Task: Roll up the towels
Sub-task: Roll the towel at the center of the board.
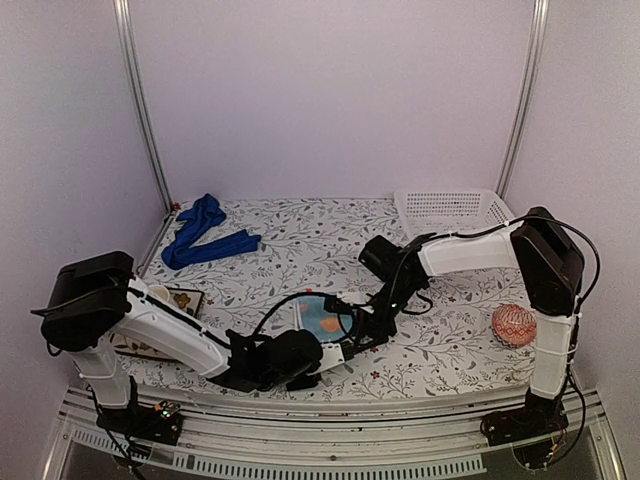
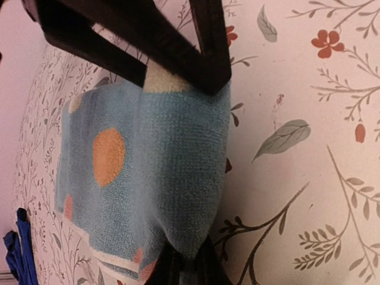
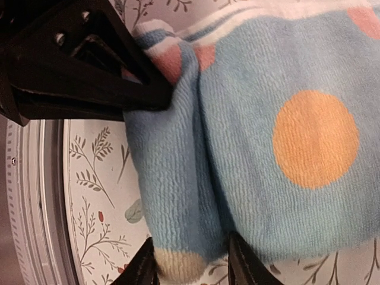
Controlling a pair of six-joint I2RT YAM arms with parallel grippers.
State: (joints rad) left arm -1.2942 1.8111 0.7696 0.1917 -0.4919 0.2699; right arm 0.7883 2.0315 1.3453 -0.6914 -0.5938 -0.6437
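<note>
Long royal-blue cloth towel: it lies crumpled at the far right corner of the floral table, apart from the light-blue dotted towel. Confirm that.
Wrong side. The long royal-blue cloth towel lies crumpled at the far left corner of the floral table, apart from the light-blue dotted towel. The top external view shows it.

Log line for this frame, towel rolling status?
phase: rolling light-blue towel | left gripper: closed on it | right gripper: at towel, grip unclear | royal-blue towel: unrolled, far left
</note>
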